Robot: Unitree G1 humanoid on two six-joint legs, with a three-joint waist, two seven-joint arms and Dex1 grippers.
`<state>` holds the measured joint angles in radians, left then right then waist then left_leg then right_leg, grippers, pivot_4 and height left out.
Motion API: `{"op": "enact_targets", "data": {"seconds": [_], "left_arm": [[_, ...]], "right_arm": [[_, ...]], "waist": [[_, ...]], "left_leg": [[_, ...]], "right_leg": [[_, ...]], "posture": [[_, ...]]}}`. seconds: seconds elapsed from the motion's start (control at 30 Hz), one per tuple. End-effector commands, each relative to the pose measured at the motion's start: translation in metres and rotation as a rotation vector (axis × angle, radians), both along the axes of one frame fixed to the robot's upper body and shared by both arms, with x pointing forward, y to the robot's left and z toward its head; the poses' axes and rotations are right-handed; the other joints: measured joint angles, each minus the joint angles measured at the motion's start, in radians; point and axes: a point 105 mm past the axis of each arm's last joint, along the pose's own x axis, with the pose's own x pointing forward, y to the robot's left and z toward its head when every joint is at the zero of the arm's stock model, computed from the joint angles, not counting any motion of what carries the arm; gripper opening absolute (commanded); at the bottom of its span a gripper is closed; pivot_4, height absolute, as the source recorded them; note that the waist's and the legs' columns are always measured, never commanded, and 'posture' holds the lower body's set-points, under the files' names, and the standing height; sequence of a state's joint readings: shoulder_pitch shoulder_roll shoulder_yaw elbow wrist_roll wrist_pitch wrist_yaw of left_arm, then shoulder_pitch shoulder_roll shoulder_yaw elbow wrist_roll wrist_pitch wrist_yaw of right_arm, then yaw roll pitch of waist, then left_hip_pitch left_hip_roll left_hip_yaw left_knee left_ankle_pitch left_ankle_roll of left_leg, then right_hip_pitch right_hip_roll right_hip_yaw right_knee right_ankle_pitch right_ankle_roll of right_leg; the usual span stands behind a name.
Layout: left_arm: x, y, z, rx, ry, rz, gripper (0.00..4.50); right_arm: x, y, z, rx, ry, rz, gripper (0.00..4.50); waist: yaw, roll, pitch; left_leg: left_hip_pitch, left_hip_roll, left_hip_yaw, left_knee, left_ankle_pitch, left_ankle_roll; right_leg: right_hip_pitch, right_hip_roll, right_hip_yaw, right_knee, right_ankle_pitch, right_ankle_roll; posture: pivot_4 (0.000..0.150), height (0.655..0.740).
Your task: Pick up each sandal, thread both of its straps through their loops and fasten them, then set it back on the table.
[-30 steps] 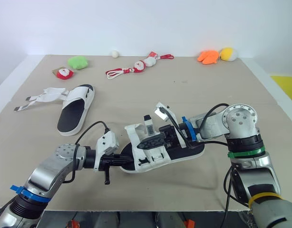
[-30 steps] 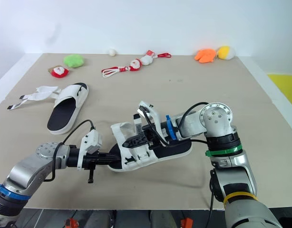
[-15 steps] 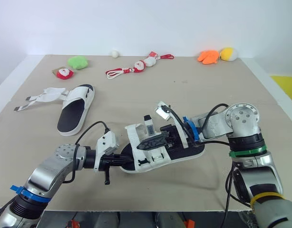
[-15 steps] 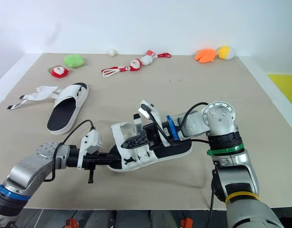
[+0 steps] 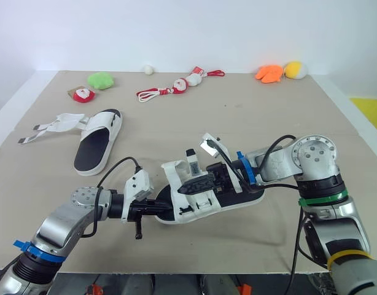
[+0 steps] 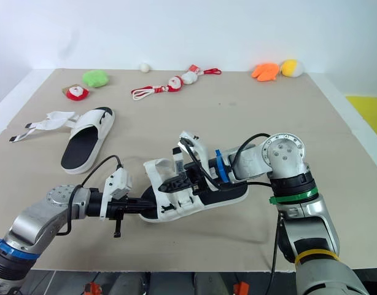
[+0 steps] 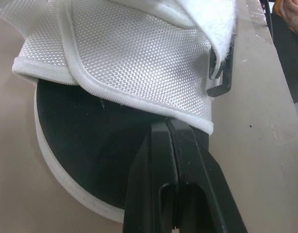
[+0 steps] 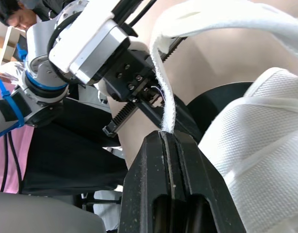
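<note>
Sandal (image 5: 198, 206): left jaws clamped at toe end; right jaws pinching its strap (image 8: 167, 97).

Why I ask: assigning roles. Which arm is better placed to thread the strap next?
Right. The right gripper pinches the strap, while the left gripper is shut on the sandal sole, steadying it.

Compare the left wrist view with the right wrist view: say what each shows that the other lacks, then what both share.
Left wrist view, not the right: the sandal's black loop and the white rim of its sole. Right wrist view, not the left: the right pincer shut on a white strap, and a person in the background. Both: the left pincer, shut, the white woven upper and the black footbed.
</note>
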<state>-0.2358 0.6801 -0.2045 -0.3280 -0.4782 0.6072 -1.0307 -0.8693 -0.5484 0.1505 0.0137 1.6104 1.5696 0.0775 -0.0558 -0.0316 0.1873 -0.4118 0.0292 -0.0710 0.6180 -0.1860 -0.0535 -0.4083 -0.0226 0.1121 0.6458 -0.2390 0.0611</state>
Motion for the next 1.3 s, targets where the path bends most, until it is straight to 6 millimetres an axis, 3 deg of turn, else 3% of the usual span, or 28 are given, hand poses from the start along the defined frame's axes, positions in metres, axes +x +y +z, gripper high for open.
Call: {"op": "enact_targets", "data": {"seconds": [0.03,0.37,1.1,1.3], "left_arm": [[-0.002,0.002,-0.017,0.046,0.055,0.024,0.00],[0.000,0.000,-0.017,0.042,0.054,0.026,0.00],[0.001,-0.002,-0.018,0.035,0.050,0.030,0.00],[0.001,-0.002,-0.017,0.035,0.047,0.027,0.00]], "right_arm": [[-0.002,-0.004,-0.006,-0.065,-0.041,0.005,0.08],[0.001,-0.008,-0.011,-0.146,-0.127,-0.008,0.08],[-0.002,0.004,0.000,-0.121,-0.275,0.027,0.08],[-0.004,0.003,-0.005,-0.147,-0.288,0.029,0.08]], "waist": [[0.000,0.000,0.000],[0.005,0.000,0.000],[0.008,0.000,0.000],[0.008,0.000,0.000]], "left_leg": [[0.000,0.000,0.000,0.000,0.000,0.000],[-0.001,0.000,0.000,0.000,0.000,0.000],[-0.002,-0.001,0.000,0.000,0.000,0.000],[-0.002,-0.001,0.000,0.000,0.000,0.000]], "right_leg": [[0.000,0.000,0.000,0.000,0.000,0.000],[0.000,0.000,0.000,-0.001,0.000,0.000],[-0.001,-0.001,0.000,-0.001,0.000,0.000],[-0.001,-0.001,0.000,-0.001,0.000,0.000]], "posture": [[0.150,0.7400],[0.150,0.7400],[0.150,0.7400],[0.150,0.7400]]}}
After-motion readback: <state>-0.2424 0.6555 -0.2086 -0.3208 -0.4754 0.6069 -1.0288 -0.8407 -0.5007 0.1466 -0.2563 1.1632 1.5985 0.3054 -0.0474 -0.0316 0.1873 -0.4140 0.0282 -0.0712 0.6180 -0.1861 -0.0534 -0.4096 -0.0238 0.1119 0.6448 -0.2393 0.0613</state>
